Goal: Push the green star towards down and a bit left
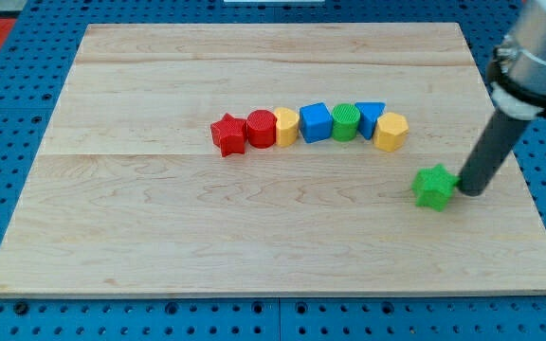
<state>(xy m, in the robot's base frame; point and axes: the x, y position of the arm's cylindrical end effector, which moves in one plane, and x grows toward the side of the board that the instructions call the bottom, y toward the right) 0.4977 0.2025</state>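
The green star (434, 186) lies on the wooden board (254, 237) at the view's right, below the row of blocks. My tip (467, 191) rests on the board right beside the star's right edge, touching or nearly touching it. The dark rod rises from the tip up and to the right toward the arm at the view's top right corner.
A curved row of blocks sits at mid-board: red star (227, 134), red cylinder (261, 128), yellow block (286, 126), blue cube (316, 122), green cylinder (345, 121), blue triangle (371, 116), yellow hexagon (391, 131). The board's right edge (529, 189) is close to my tip.
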